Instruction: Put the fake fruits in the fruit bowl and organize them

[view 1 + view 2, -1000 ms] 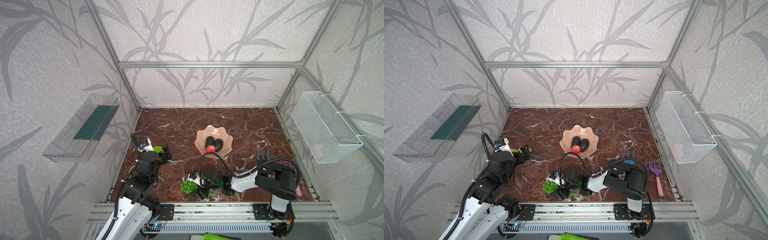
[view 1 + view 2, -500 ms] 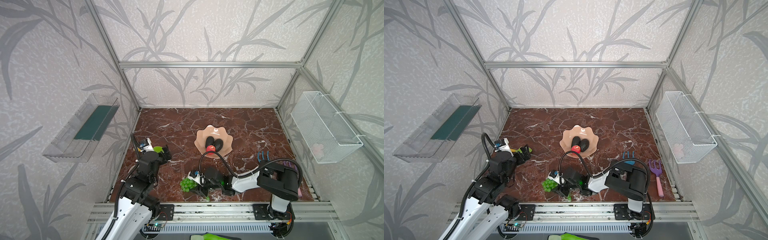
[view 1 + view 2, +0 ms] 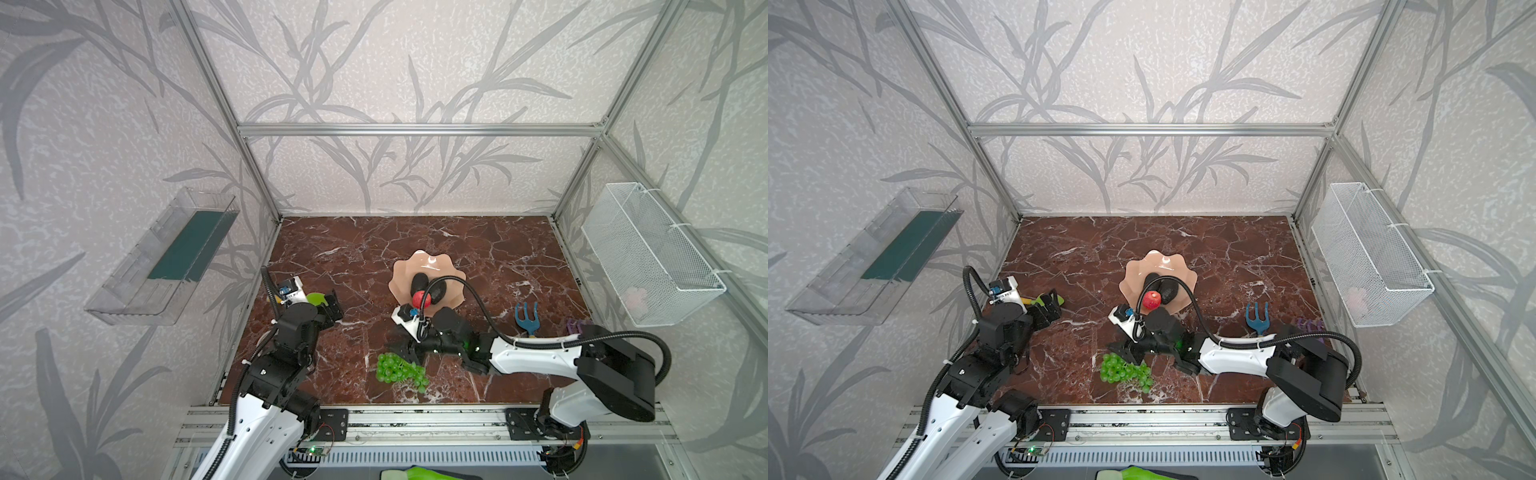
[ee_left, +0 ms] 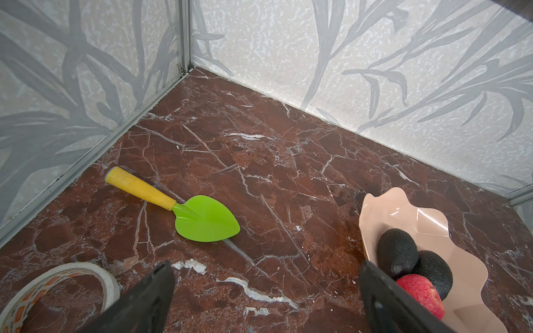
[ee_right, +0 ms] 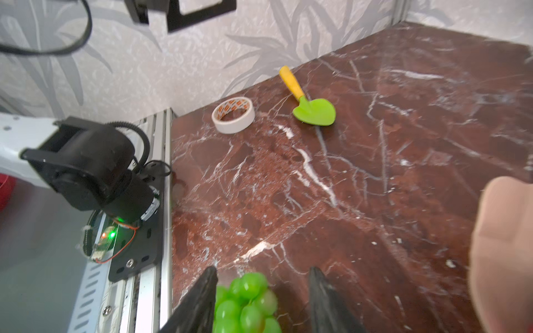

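The peach-pink fruit bowl [image 3: 428, 259] [image 3: 1163, 259] [image 4: 383, 207] sits mid-table in both top views. It holds two dark avocados [image 3: 419, 280] [image 3: 438, 291] [image 4: 396, 250] and a red apple [image 3: 420, 298] [image 3: 1152, 299] [image 4: 421, 291]. The green grapes [image 3: 399, 371] [image 3: 1125, 371] [image 5: 245, 302] lie near the front edge below my right gripper [image 3: 405, 353] [image 5: 263, 271]. That gripper is part open and empty above them; the bunch touches neither finger. My left gripper [image 3: 334, 305] [image 4: 266, 265] stands open and empty at the left.
A green shovel [image 4: 202, 219] [image 5: 315, 111] and a tape roll [image 5: 233, 115] lie at the left. A blue fork [image 3: 527, 318] and a purple rake [image 3: 1308, 324] lie at the right. A wire basket [image 3: 652, 257] and a clear tray [image 3: 162, 257] hang on the side walls.
My right gripper has narrowed above the grapes and its wrist has lifted toward the bowl. The bunch has shifted a little to the right. The left arm has not moved.
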